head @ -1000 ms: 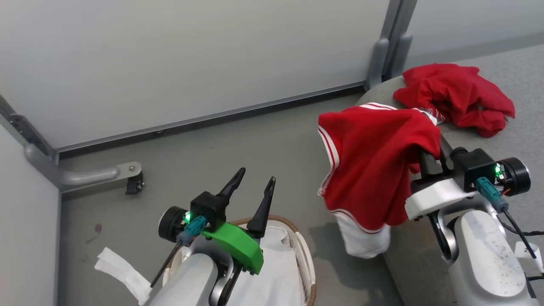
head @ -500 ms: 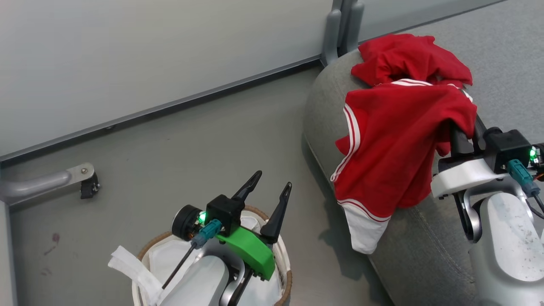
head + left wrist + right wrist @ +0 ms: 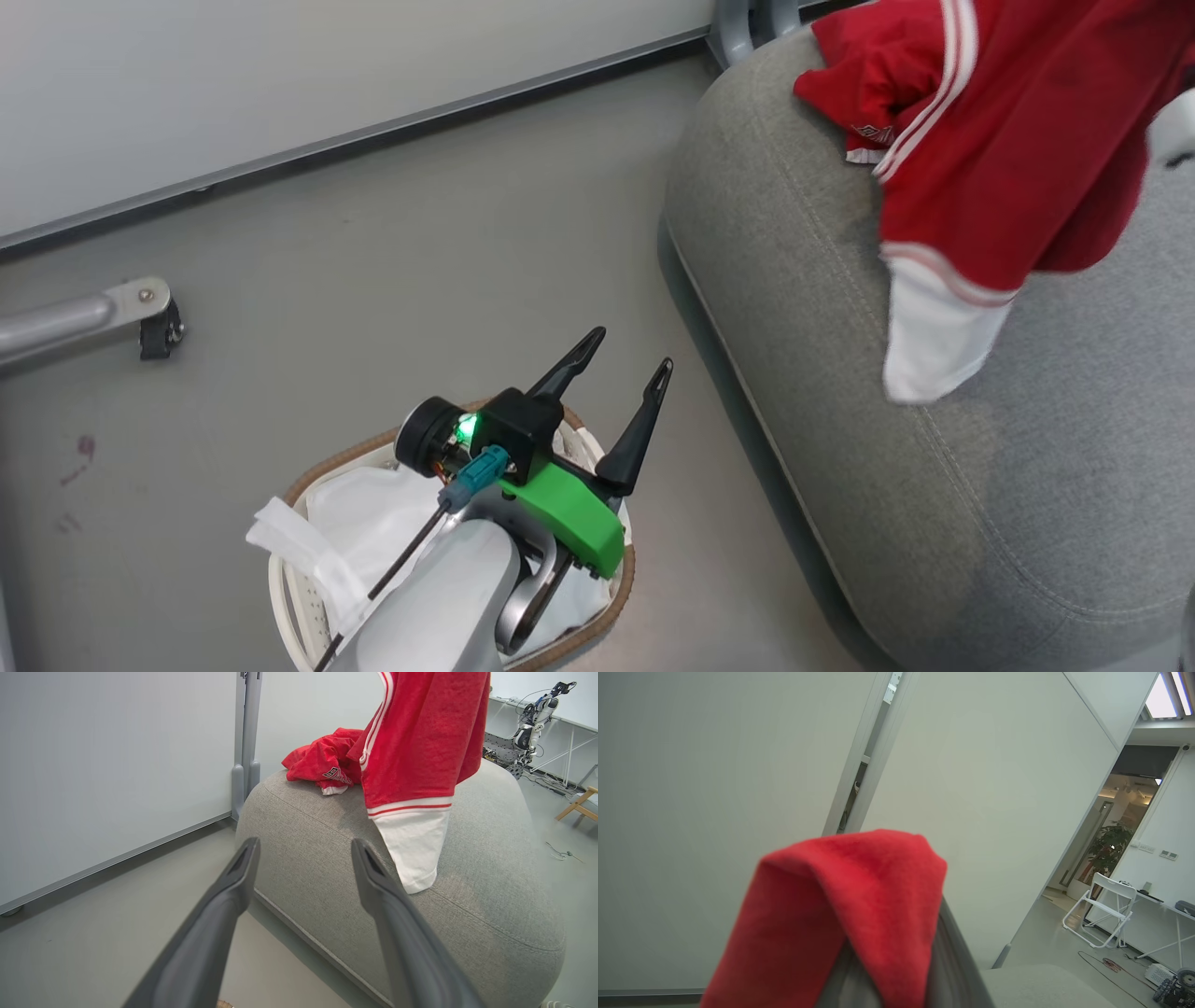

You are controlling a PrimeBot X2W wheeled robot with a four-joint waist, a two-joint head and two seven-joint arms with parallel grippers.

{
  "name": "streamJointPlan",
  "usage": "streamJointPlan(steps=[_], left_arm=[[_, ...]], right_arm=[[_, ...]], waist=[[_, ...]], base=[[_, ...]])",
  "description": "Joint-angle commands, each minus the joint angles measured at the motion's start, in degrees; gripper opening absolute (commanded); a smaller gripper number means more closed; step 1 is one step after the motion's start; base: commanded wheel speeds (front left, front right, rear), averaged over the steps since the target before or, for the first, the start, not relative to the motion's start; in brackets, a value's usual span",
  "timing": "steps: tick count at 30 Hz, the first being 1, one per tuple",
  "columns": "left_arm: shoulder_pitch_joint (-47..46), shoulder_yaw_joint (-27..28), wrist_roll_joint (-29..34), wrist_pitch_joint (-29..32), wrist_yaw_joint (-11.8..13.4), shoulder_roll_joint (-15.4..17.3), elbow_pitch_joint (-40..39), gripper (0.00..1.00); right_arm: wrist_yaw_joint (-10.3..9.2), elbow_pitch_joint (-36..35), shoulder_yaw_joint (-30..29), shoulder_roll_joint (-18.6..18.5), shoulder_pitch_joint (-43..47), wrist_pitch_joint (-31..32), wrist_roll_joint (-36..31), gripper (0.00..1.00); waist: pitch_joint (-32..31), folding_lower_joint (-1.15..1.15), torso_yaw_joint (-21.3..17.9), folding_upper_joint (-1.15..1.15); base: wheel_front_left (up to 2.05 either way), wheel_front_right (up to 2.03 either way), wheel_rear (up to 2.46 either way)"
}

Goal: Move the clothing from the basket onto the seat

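My left gripper (image 3: pixel 628 350) stands open above the basket (image 3: pixel 322 464), whose white liner (image 3: pixel 369 513) shows; nothing is between its fingers (image 3: pixel 304 843). The grey seat (image 3: pixel 887 467) fills the right side. A red garment with white stripes and a white panel (image 3: pixel 1008 168) hangs over the seat (image 3: pixel 327 858), its white lower end (image 3: pixel 413 854) reaching down to the cushion. In the right wrist view this red cloth (image 3: pixel 850 896) drapes over my right gripper's fingers (image 3: pixel 945 961), which are shut on it. Another red garment (image 3: pixel 322 758) lies crumpled on the seat's far end.
Pale wall panels run along the back, with a grey post (image 3: pixel 747 23) by the seat's corner. A metal foot bracket (image 3: pixel 140 313) sticks out at the left over grey floor (image 3: pixel 420 233). A white folding chair (image 3: pixel 1101 905) stands far off.
The head camera has swung, shifting the whole picture. The striped red garment has risen from hanging beside the seat's edge to hanging over the cushion. The left gripper stays open over the basket.
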Motion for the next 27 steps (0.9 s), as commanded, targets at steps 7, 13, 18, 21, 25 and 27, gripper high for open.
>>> streamJointPlan(steps=[7, 13, 18, 21, 25, 27], left_arm=[[-4.2, -0.2, 2.1, 0.0, -0.2, 0.2, -1.0, 1.0], [-7.6, -0.3, 3.7, 0.0, -0.3, 0.2, -2.1, 1.0], [-9.9, -0.2, 4.5, 0.0, -0.3, 0.2, -2.7, 1.0], [-10.6, -0.4, 4.6, 0.0, -0.3, 0.2, -2.7, 1.0], [-11.1, -0.5, 4.7, 0.0, -0.3, 0.2, -2.6, 1.0], [-11.0, -0.6, 4.9, 0.0, -0.2, 0.2, -2.1, 1.0]], right_arm=[[-0.08, 3.1, -4.4, -8.4, -12.5, 3.0, -2.0, 0.0], [-0.08, 7.8, -7.2, -10.4, -14.9, 1.3, -5.6, 0.0], [-0.08, 13.8, -9.3, -8.3, -12.2, -0.6, -8.7, 0.0], [-0.08, 17.0, -11.1, -6.8, -10.9, -1.5, -9.7, 0.0], [-0.08, 20.6, -12.5, -4.7, -9.3, -2.2, -10.8, 0.0], [-0.07, 22.0, -12.5, -3.9, -8.5, -2.3, -11.5, 0.0]], waist=[[9.8, 0.0, 5.6, 0.0], [16.3, 0.0, 8.1, 0.0], [20.0, 0.0, 9.1, 0.0], [21.0, 0.0, 9.3, 0.0], [21.3, 0.0, 9.2, 0.0], [21.2, 0.0, 9.0, 0.0]], base=[[0.0, 0.0, 0.0], [0.0, 0.0, 0.0], [0.0, 0.0, 0.0], [0.0, 0.0, 0.0], [0.0, 0.0, 0.0], [0.0, 0.0, 0.0]])
